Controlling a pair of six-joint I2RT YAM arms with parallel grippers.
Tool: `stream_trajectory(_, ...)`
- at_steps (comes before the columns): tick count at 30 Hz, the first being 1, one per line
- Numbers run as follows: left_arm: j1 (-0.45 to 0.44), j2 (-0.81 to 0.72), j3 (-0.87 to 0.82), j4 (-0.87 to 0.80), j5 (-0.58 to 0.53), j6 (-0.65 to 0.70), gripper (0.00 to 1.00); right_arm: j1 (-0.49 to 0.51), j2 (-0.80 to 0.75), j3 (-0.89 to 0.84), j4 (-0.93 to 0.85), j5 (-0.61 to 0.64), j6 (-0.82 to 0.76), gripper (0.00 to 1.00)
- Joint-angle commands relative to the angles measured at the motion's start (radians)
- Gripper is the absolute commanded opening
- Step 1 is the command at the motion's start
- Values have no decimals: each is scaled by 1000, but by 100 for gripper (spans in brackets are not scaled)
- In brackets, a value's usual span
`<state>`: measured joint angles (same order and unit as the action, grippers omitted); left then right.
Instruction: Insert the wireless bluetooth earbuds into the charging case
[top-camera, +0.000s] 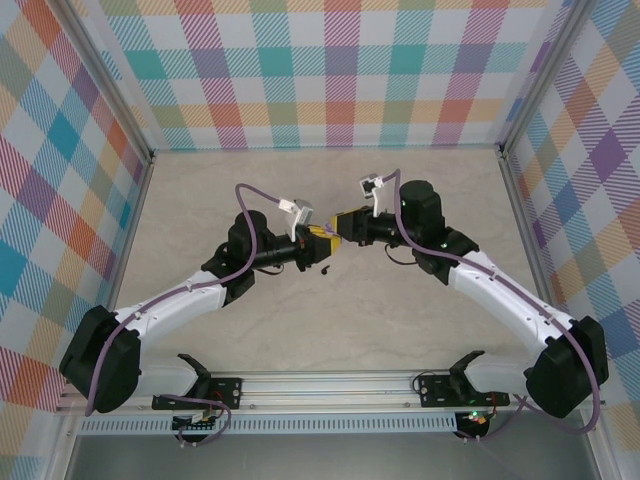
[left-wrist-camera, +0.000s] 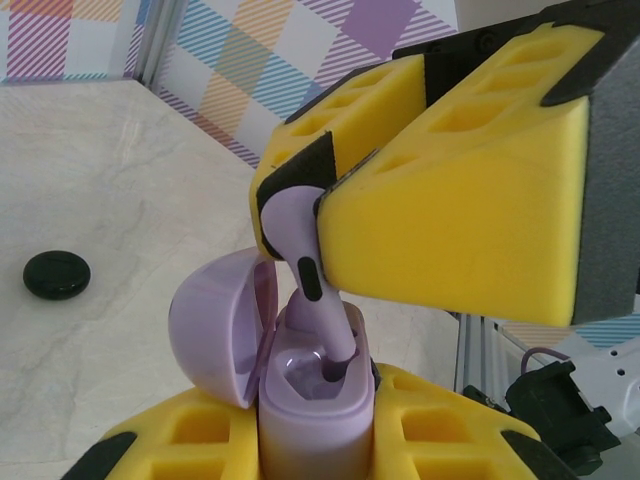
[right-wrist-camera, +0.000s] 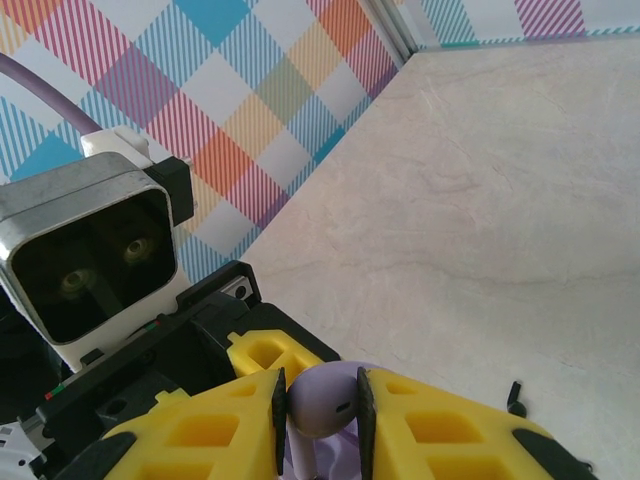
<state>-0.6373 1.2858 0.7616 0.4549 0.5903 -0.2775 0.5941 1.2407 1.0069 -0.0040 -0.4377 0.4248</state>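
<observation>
The left claw (left-wrist-camera: 315, 452) clamps the open lavender charging case (left-wrist-camera: 308, 400) while the right claw (right-wrist-camera: 320, 405), both arms angled inward together, pinches a lavender earbud (left-wrist-camera: 292, 225), stem inside the case.

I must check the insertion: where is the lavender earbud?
In the left wrist view, the lavender earbud is pinched in the right gripper, its stem reaching into the open lavender case the left gripper holds.

Robot test cell in a lab.
Left arm (top-camera: 170, 308) and right arm (top-camera: 510, 295) are bolted to a metal rail (top-camera: 330, 385) at the edge of a marble-look table (top-camera: 330, 320), boxed in by plaid panels (top-camera: 330, 70) (held in aluminium framing (top-camera: 113, 78)).
</observation>
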Motion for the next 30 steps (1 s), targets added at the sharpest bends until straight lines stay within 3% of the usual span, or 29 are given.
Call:
stream_trajectory(1,-15,3,39,38,6,-18,21,11,14,35,3,-5,-23,27)
stream_trajectory(30,-15,-27,37,-38,-45,57,20,13,-49,25,-61,42,-64,27)
